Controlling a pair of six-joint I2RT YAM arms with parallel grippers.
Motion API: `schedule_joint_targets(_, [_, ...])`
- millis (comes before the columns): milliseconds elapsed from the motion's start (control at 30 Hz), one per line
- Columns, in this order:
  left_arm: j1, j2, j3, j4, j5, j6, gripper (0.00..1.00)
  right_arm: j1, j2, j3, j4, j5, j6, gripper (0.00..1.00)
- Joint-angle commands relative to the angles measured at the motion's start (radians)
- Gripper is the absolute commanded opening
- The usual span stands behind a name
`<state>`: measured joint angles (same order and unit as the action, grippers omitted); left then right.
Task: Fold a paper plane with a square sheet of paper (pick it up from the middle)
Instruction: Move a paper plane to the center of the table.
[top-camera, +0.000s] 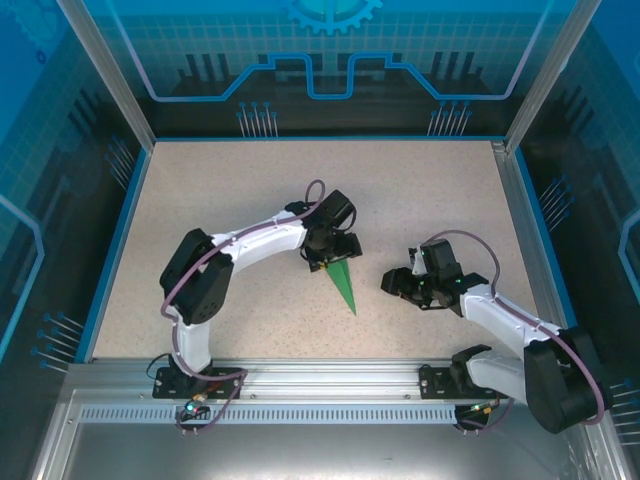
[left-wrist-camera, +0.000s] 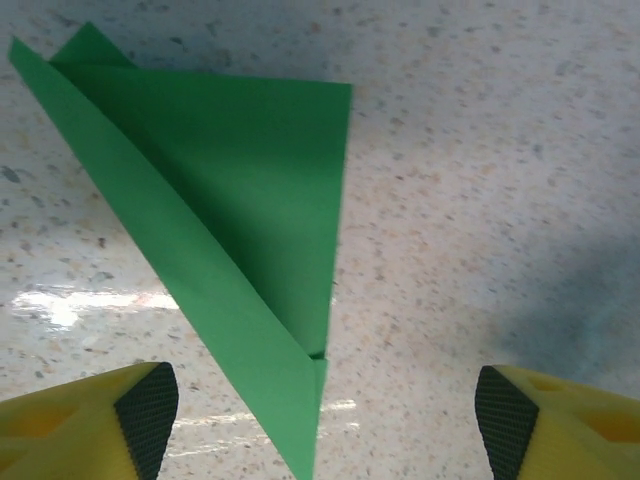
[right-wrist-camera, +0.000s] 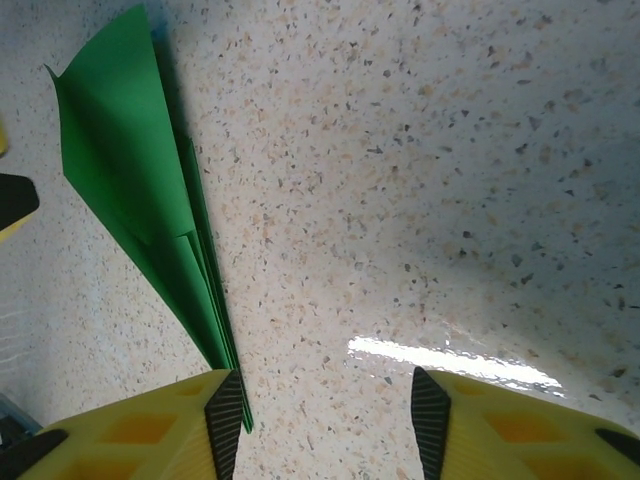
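Two arms lean in over one small green paper plane (top-camera: 343, 283), which lies flat on the speckled table (top-camera: 220, 180) a little nearer the arm bases than the table's middle. Its wide end points away from the bases and its sharp tip points back toward them.

The left gripper (top-camera: 322, 262) sits right at the plane's wide far end, close over it. From that wrist, the left gripper (left-wrist-camera: 325, 418) has its yellow, black-padded fingers (left-wrist-camera: 148, 408) spread wide apart. The paper plane (left-wrist-camera: 240, 200) lies on the table between and beyond them, its folded layers narrowing to a point that runs down between the pads, closer to the one on the picture's left. Neither pad presses on the paper, so nothing is gripped.

The right gripper (top-camera: 392, 283) is just off the plane's right side, level with its middle, with a strip of bare table between them. Its own camera shows the right gripper (right-wrist-camera: 328, 420) with fingers (right-wrist-camera: 226, 420) parted and only table and the plane's narrow tip between the pads. The paper plane (right-wrist-camera: 130, 190) lies off to the picture's left, its layered narrow end running down right beside that left pad. Whether it touches the pad I can't tell.
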<state>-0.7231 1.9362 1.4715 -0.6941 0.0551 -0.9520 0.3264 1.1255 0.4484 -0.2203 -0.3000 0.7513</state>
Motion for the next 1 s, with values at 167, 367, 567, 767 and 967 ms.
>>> schedule_joint_targets(167, [0.007,0.073,0.077,-0.182,-0.067,-0.057,0.82,-0.010,0.004,0.000,0.011,-0.046,0.003,0.54])
schedule_joint_targets(367, [0.009,0.100,0.094,-0.186,-0.071,-0.048,0.76,0.003,0.052,0.025,0.044,-0.095,-0.007,0.57])
schedule_joint_targets(567, [0.030,0.022,-0.003,-0.167,-0.091,-0.056,0.56,0.057,0.159,0.095,0.066,-0.106,-0.024,0.58])
schedule_joint_targets(767, [0.048,-0.062,-0.121,-0.110,-0.090,-0.062,0.41,0.119,0.283,0.170,0.098,-0.105,-0.025,0.58])
schedule_joint_targets(967, [0.062,-0.082,-0.164,-0.081,-0.083,-0.053,0.36,0.172,0.411,0.273,0.091,-0.143,-0.075,0.58])
